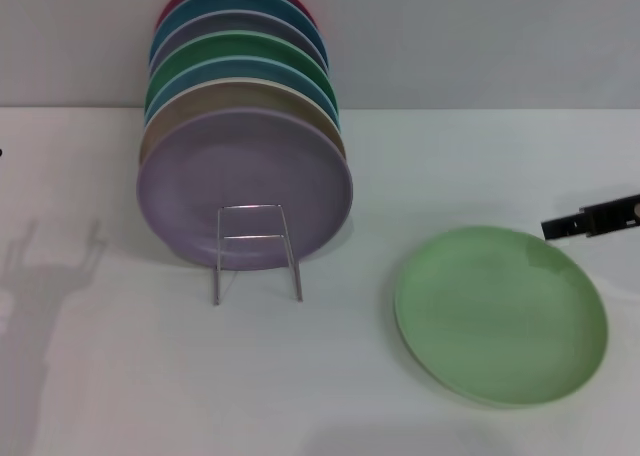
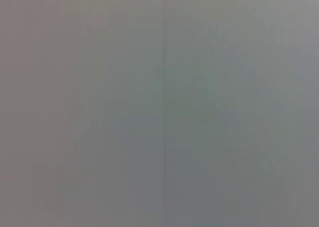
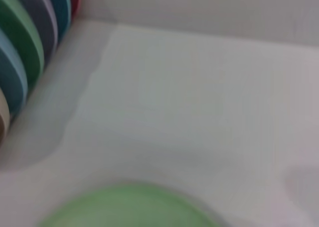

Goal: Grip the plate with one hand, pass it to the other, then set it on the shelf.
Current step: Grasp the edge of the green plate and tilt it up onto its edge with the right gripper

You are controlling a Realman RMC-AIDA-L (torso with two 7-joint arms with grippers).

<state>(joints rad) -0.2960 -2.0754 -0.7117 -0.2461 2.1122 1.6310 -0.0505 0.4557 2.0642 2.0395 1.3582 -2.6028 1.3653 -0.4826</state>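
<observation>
The light-green plate (image 1: 500,316) lies flat on the white table at the right; its far rim also shows in the right wrist view (image 3: 129,207). My right gripper (image 1: 590,219) reaches in from the right edge, just above the plate's far right rim, and I cannot see it touching the plate. The silver wire shelf (image 1: 255,251) stands left of centre, its empty front loop in front of a lilac plate (image 1: 245,186). My left gripper is out of view; only its shadow falls on the table at the far left.
Several coloured plates (image 1: 240,66) stand upright in the rack behind the lilac one; they also show in the right wrist view (image 3: 25,53). A grey wall (image 1: 480,36) runs behind the table. The left wrist view shows only a plain grey surface.
</observation>
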